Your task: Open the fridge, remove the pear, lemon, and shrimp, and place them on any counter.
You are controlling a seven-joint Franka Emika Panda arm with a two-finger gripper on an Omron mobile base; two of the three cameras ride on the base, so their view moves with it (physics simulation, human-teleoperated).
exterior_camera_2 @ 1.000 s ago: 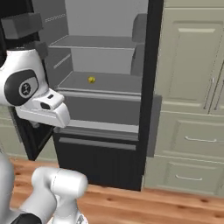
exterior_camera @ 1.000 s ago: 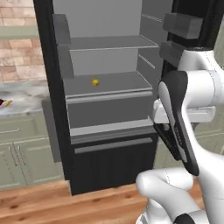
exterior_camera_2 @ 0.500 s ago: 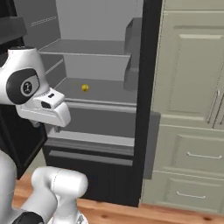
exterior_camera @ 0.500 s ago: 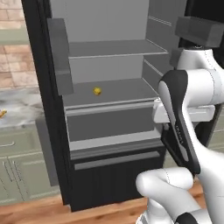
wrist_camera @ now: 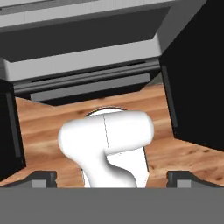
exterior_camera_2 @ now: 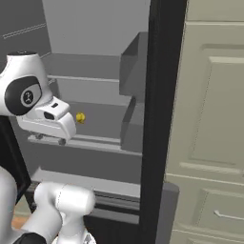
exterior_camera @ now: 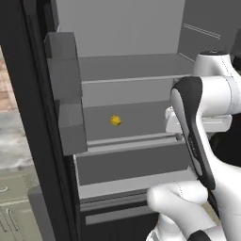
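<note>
The fridge (exterior_camera: 132,28) stands open in front of me, grey inside with shelves. The lemon (exterior_camera: 116,120), small and bright yellow, lies on the middle shelf (exterior_camera_2: 80,117). My gripper (exterior_camera_2: 49,139) hangs in front of that shelf's edge, to the right of the lemon in the left base view (exterior_camera: 178,137), pointing down. In the hand view its fingertips (wrist_camera: 43,177) stand wide apart over the wooden floor, open and holding nothing. The pear and the shrimp are out of view. A strip of marble counter (exterior_camera: 12,141) shows left of the black door.
Grey door bins (exterior_camera: 63,94) jut out on the left door, and more bins (exterior_camera_2: 136,90) hang on the right door. Tall pale cabinets (exterior_camera_2: 209,119) flank the fridge's right side. The black bottom drawer (wrist_camera: 87,83) and wood floor (wrist_camera: 43,118) lie below the hand.
The base has driven closer to the fridge, so the interior now looms larger in both base views. The arm keeps its pose and the gripper stays open.
</note>
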